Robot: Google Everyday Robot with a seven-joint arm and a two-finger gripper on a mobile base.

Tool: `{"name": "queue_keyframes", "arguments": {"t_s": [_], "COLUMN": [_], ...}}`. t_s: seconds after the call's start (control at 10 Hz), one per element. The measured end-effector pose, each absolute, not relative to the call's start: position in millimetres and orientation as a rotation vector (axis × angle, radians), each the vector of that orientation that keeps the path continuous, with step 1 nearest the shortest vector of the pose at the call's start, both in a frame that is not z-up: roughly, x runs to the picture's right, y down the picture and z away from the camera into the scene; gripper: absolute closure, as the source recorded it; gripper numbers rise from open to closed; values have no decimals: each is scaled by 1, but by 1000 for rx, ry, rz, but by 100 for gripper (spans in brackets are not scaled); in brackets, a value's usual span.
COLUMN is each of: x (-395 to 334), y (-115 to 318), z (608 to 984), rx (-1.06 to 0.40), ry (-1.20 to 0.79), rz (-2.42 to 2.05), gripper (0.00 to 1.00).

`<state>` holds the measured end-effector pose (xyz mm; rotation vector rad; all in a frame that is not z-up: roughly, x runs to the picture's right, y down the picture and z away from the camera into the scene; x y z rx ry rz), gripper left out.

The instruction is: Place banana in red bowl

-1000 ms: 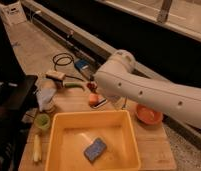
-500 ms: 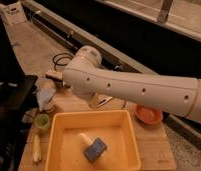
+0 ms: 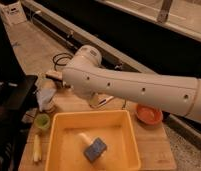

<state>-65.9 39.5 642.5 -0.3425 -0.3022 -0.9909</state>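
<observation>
One banana left of yellow tub, well apart from hand, released, clear of arm.

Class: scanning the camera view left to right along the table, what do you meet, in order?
Banana → tub → red bowl. The cup overlaps the banana, and the tool, under the arm behind the tub, overlaps the tub; both are left out.

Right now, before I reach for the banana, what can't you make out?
Camera view:
Gripper: mostly hidden under the arm, beyond the tub's far rim.
Banana: left of tub, small and blurred.
Red bowl: far edge behind the arm.
Tabletop behind the arm: hidden.
</observation>
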Motion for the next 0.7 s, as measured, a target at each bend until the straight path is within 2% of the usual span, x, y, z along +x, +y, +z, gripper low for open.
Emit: {"name": "queue_keyframes", "arguments": {"t_s": [0.3, 0.7], "x": [-104, -184], "y": [32, 44], "z": [656, 672], "rx": [-354, -375], "ry": [-383, -521], "rz": [-1017, -1113], "gripper": [25, 25]}}
